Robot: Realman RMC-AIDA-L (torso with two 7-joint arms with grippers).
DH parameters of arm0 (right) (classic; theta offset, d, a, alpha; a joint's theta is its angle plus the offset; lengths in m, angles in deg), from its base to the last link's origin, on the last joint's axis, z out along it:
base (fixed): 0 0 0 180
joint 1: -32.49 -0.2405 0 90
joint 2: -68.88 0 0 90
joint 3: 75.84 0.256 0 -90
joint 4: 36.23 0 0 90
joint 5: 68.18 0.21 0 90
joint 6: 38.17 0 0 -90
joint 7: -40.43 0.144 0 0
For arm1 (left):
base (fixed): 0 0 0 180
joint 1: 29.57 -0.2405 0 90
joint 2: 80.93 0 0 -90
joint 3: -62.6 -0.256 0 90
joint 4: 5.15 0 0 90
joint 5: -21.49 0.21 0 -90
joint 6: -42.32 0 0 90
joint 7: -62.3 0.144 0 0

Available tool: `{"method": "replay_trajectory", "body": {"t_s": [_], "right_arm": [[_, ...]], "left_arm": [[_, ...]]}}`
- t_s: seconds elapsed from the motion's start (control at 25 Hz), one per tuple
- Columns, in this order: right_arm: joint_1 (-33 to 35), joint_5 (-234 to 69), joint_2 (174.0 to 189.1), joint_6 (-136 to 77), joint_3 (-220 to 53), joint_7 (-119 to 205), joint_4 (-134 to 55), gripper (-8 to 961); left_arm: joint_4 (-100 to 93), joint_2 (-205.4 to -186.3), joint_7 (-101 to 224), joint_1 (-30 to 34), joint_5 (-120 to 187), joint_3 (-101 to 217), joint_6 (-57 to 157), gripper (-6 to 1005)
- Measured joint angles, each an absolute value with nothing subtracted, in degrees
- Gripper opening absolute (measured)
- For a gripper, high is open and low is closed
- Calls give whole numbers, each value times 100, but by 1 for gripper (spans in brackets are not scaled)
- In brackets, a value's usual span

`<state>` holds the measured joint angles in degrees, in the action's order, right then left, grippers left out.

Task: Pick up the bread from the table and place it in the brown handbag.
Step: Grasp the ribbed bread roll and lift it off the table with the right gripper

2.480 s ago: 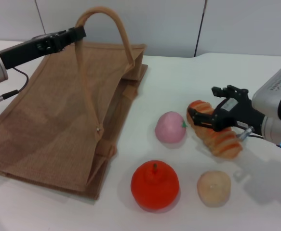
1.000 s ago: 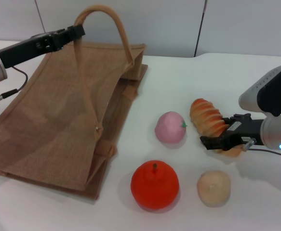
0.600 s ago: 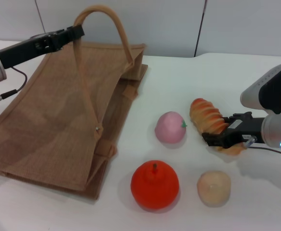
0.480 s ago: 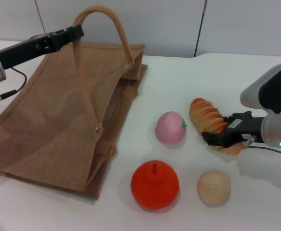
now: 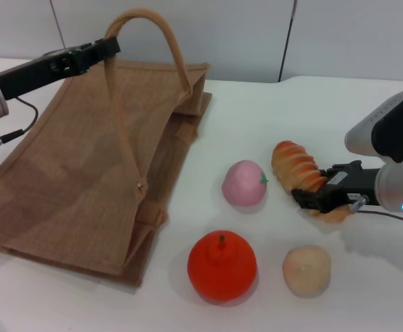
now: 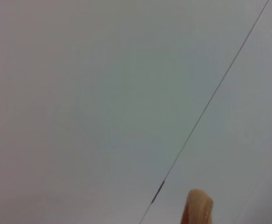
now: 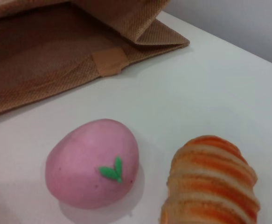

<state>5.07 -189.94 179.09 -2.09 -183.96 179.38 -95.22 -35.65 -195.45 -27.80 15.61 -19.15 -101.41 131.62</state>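
Observation:
The bread (image 5: 294,164), an orange and tan striped loaf, lies on the white table (image 5: 256,111) at the right. Its far end also shows in the right wrist view (image 7: 212,184). My right gripper (image 5: 317,197) sits across the loaf's near end, closing on it, and the loaf still rests on the table. The brown handbag (image 5: 83,159) lies at the left with its mouth toward the fruits; it also shows in the right wrist view (image 7: 56,46). My left gripper (image 5: 94,50) is shut on one handle (image 5: 146,17) and holds it up, which keeps the bag open.
A pink ball (image 5: 244,183) lies just left of the bread and also shows in the right wrist view (image 7: 93,168). A red fruit (image 5: 222,265) and a beige ball (image 5: 305,271) lie nearer the front edge. The left wrist view shows only wall and a handle tip (image 6: 196,207).
My right gripper moved from over the loaf's middle down to its near end and settled across it. The bread has shifted a little; the bag and my left arm have not moved.

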Motion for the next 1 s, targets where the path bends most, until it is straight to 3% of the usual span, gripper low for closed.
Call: {"method": "replay_trajectory", "body": {"t_s": [0.6, 1.0], "right_arm": [[512, -18994, 17909, -172, -18361, 17886, -9567, 536], [918, -18988, 17925, -921, -18433, 17824, -10183, 474]], "left_arm": [[-3565, -19529, -2806, 1559, -1911, -10141, 13231, 121], [-3608, -19471, -2835, 1581, -1977, -10141, 13664, 121]]}}
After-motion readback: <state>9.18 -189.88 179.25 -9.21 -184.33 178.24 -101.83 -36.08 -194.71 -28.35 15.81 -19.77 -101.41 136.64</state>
